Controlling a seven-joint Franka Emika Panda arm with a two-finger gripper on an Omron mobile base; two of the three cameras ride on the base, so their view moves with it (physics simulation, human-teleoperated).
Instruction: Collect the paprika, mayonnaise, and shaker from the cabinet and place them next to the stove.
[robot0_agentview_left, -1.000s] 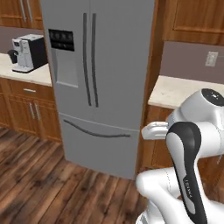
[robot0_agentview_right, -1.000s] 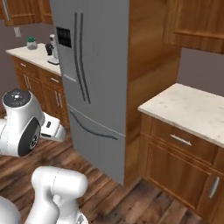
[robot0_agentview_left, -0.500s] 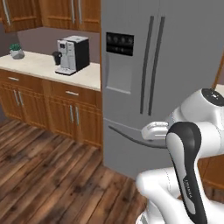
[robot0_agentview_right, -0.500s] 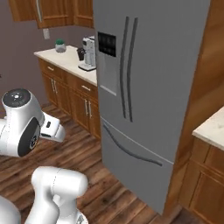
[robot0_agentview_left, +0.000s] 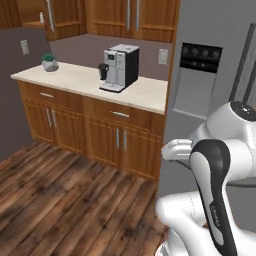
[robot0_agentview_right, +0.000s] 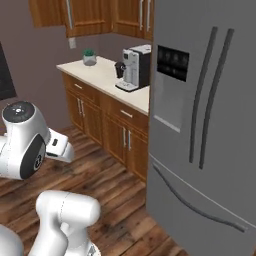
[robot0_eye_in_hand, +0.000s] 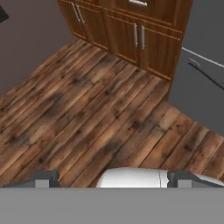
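My gripper (robot0_eye_in_hand: 111, 179) is open, pointing down at the wooden floor (robot0_eye_in_hand: 87, 109), with nothing between its dark fingertips (robot0_eye_in_hand: 43, 177). Warm brown wall cabinets (robot0_agentview_left: 107, 17) (robot0_agentview_right: 90, 15) with long silver bar handles hang above the counter, the far left one open; I cannot tell which one is the task's cabinet. The paprika, mayonnaise and stove are out of view. My arm is folded close to the base at the lower right of the left base view.
A black-and-silver coffee machine (robot0_agentview_left: 119, 67) (robot0_agentview_right: 135, 67) and a small potted plant (robot0_agentview_left: 49, 61) (robot0_agentview_right: 89, 56) stand on the pale counter (robot0_agentview_left: 75, 80). A grey fridge (robot0_agentview_right: 205, 130) (robot0_agentview_left: 215, 95) rises close on the right. Brown base cabinets (robot0_eye_in_hand: 140, 37) line the wall; wood floor (robot0_agentview_left: 65, 200) lies ahead.
The whole picture has slid right: the base has moved, the fridge now at the right edge and the coffee-machine counter in the middle. The arm keeps its pose, gripper still open.
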